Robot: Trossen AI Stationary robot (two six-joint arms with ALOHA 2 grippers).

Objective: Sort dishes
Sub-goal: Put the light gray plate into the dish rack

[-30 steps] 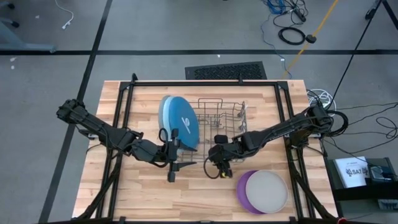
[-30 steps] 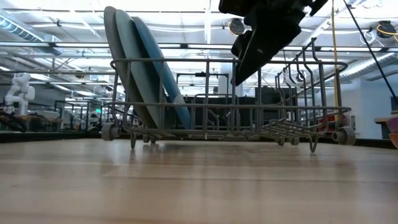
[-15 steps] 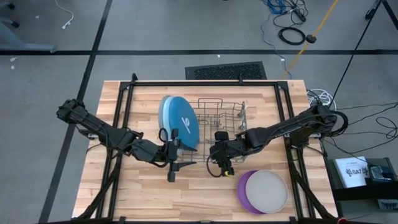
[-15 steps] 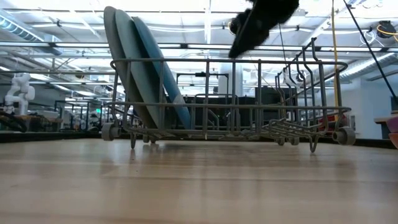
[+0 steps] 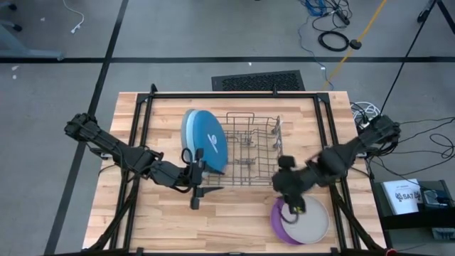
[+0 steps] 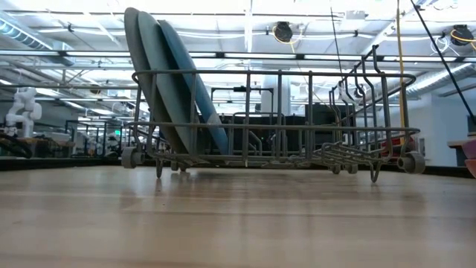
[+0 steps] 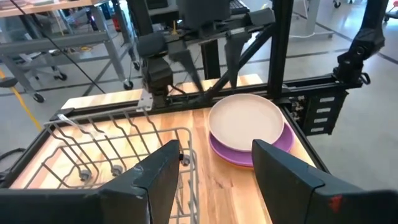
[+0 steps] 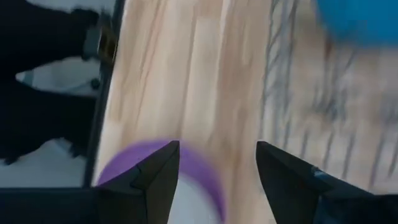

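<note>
Three large dishes, light blue, grey and darker blue (image 5: 206, 139), stand on edge in the left end of the grey wire dish rack (image 5: 252, 151), leaning on its wires (image 6: 160, 82). A beige-grey small dish (image 5: 307, 217) lies on a purple one (image 5: 278, 217) on the table near the right front; the left wrist view shows them too (image 7: 245, 121). My right gripper (image 5: 293, 208) hangs open above the purple dish's left rim (image 8: 199, 165), touching nothing. In front of the rack's left end, my left gripper (image 5: 202, 192) waits open in the air (image 7: 217, 174).
A black frame (image 5: 142, 128) runs along the table's left, far and right sides. Bare wood lies in front of the rack (image 6: 238, 216). The rack's right part holds only its own wire prongs (image 7: 93, 155).
My right gripper has risen from the rack's front edge, left the low view at its top, and swung toward the table's right and near edges. It now hangs over the stacked small dishes. The dishes and rack have stayed put.
</note>
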